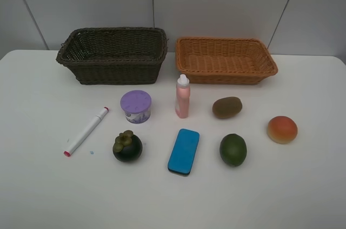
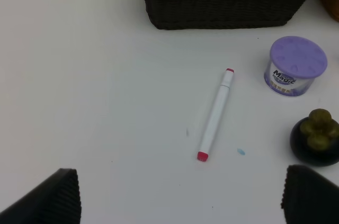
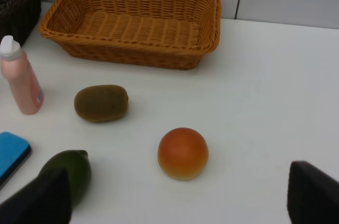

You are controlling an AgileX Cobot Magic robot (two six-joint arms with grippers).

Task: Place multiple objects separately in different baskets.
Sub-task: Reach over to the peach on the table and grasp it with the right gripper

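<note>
**Mia:** Where was everything?

**Tom:** All eight things lay on the white table (image 1: 38, 185), in front of the two baskets. The white marker (image 1: 86, 130), the purple tub (image 1: 135, 105) and the dark mangosteen (image 1: 127, 146) were on the left side. The pink bottle (image 1: 182, 98) stood up in the middle, and the blue block (image 1: 184, 151) lay flat near it. The kiwi (image 1: 227, 107), the lime (image 1: 233, 149) and the orange-red fruit (image 1: 282, 129) were on the right. I saw nothing inside the dark basket (image 1: 116, 72) or the orange basket (image 1: 227, 77).

**Mia:** What were the pincers doing?

**Tom:** The left gripper (image 2: 180, 203) was wide open and held nothing. The marker lay just ahead of it. The right gripper (image 3: 177, 203) was wide open too, with nothing in its jaws. The orange-red fruit sat just ahead of that one.

**Mia:** How should the first grab go?

**Tom:** I think the marker was an easy start for the left side. It lay slanted, so the jaws should turn to squeeze across its middle. The dark basket was close behind it. The round fruit could roll away. So the right one should come straight down over it and close slowly.

**Mia:** What was the table like?

**Tom:** It was smooth, white and flat, with lots of room between things. A tiny blue speck (image 2: 241, 152) sat by the marker. Behind the baskets was a plain pale wall (image 1: 216, 1) with thin lines in it.
</note>
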